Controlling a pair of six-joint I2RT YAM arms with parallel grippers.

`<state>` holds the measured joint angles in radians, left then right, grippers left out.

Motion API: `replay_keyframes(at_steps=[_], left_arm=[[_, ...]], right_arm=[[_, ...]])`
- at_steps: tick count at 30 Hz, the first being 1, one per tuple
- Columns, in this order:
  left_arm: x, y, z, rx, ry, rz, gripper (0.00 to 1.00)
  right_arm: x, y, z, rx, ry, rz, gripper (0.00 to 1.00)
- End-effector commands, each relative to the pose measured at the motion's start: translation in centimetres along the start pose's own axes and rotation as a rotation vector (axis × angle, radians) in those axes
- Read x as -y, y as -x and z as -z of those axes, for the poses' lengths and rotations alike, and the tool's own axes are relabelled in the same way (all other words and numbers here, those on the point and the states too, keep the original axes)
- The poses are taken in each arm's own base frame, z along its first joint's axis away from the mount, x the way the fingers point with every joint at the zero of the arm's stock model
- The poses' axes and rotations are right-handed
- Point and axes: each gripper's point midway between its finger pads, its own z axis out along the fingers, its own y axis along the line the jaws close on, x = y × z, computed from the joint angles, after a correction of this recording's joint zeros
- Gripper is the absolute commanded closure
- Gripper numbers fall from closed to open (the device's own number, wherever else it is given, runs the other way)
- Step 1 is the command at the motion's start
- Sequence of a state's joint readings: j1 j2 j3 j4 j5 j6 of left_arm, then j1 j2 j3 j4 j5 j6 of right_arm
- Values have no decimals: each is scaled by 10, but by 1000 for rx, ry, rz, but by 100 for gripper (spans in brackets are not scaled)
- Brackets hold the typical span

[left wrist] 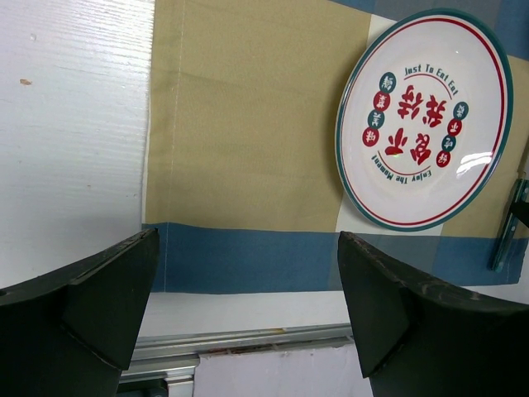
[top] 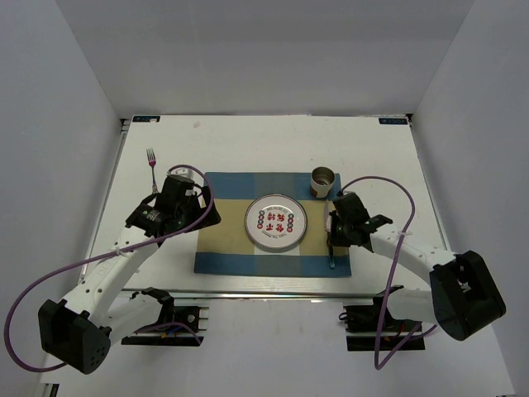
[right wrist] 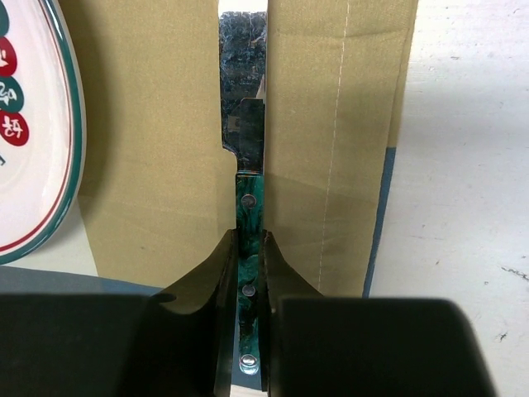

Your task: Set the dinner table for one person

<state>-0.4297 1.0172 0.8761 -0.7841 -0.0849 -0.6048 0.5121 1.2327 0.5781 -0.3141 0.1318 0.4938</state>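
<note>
White tabletop (top: 248,141), placemat (top: 223,240) centred: right claw (right wrist: 250,244) clamps the knife (right wrist: 244,132), blade pointing far-side just right of the plate (top: 276,222); left claw (left wrist: 248,240) gapes.

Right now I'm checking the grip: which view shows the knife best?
Right wrist: the knife fills the centre, green handle clamped in the right gripper. Top external shows a thin sliver; left wrist only a teal strip at its edge.
</note>
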Motion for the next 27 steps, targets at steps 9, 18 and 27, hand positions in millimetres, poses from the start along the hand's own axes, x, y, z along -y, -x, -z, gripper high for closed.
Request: replay_keyframes(at_steps=[9, 18, 27], left_arm=[[4, 6, 7, 38, -24, -8, 2], [5, 20, 10, 64, -7, 34, 2], [-20, 83, -2, 231, 237, 261, 2]], right_arm=[[-6, 9, -1, 15, 8, 30, 85], [-20, 28, 16, 80, 65, 3, 16], [-45, 70, 66, 230, 175, 19, 11]])
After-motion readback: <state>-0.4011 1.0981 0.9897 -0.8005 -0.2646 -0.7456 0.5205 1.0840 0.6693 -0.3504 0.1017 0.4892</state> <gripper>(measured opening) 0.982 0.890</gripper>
